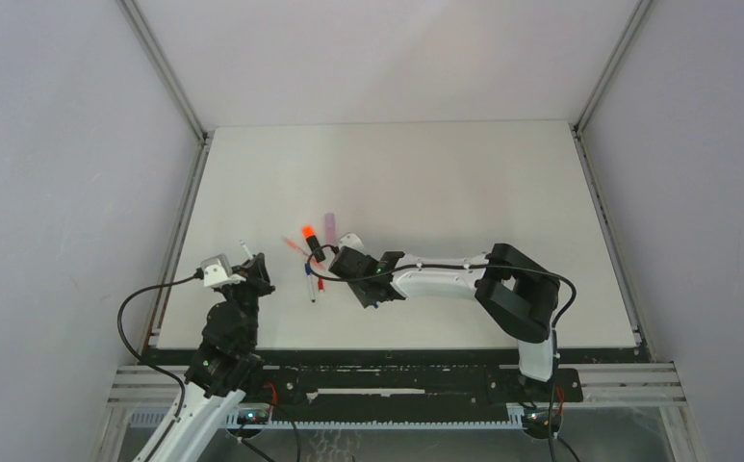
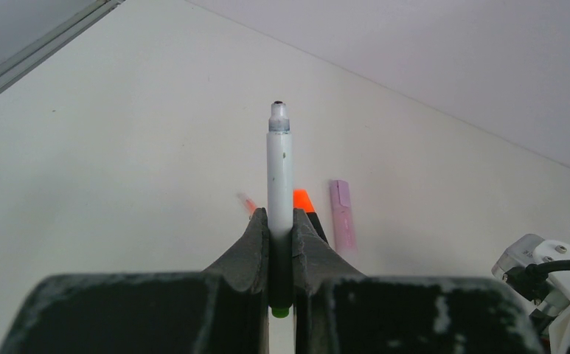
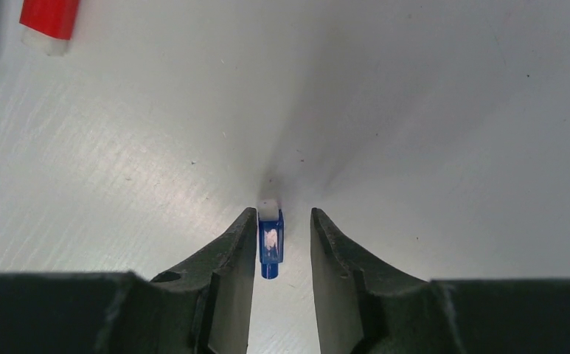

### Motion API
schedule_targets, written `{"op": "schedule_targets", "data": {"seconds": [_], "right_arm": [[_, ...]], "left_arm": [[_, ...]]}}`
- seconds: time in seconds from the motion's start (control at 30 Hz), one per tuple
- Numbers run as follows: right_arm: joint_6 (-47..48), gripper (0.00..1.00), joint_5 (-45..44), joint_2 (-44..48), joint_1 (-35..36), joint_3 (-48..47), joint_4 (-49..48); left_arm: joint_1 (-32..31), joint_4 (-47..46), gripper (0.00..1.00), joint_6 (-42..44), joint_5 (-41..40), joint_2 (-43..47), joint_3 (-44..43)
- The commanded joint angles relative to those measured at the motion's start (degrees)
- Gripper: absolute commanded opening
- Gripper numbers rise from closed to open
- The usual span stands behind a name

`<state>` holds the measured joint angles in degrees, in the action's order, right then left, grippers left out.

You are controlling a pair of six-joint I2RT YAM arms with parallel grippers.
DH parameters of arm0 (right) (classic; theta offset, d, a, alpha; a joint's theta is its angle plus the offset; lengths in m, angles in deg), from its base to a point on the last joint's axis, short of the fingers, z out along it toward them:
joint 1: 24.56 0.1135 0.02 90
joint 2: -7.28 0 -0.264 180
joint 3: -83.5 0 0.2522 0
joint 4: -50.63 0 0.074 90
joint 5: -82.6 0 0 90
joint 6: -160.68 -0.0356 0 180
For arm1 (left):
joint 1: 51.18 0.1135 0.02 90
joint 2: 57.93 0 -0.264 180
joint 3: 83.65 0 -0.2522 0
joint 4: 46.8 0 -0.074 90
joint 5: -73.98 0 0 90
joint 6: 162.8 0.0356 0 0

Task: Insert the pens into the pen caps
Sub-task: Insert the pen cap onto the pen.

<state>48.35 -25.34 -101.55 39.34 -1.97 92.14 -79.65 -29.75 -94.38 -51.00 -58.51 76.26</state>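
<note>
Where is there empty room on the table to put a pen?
The far half of the table, beyond the pink highlighter, is bare. So is the right side, past the right arm. It's crowded near the front, left of middle, where the pens lie bunched by the right claw.

White table (image 1: 445,192) w/ pens (image 2: 342,214), blue cap (image 3: 270,243)

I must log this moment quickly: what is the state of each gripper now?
Left gripper: closed on the pale pen.
Right gripper: open, blue cap between its jaws, not gripped.
</note>
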Motion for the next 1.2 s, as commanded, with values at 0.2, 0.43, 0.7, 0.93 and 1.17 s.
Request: {"op": "schedule_targets", "data": {"seconds": [0.2,0.43,0.7,0.93,1.17], "right_arm": [[-1.22,0.28,0.79,-1.18,0.52,-2.26,0.77],[-1.62,0.14,0.7,-1.26,0.36,-2.24,2.09],[-1.06,0.0,2.65,7.2,-2.05,-0.68,1.49],[-0.44,0.0,8.96,23.54,-5.69,5.11,-3.29],[-2.37,0.0,18.09,41.03,-7.22,14.21,-21.2]], "left_arm": [[0.34,-0.96,0.0,-0.92,-0.61,0.69,0.7],[0.34,-0.92,0.0,-0.94,-0.33,0.65,0.7],[0.34,-5.03,0.0,-2.38,15.94,1.09,0.98],[0.34,-27.47,0.0,-8.2,46.38,-4.49,4.16],[-0.91,-49.55,0.0,-13.39,64.42,-17.39,4.65]]}}
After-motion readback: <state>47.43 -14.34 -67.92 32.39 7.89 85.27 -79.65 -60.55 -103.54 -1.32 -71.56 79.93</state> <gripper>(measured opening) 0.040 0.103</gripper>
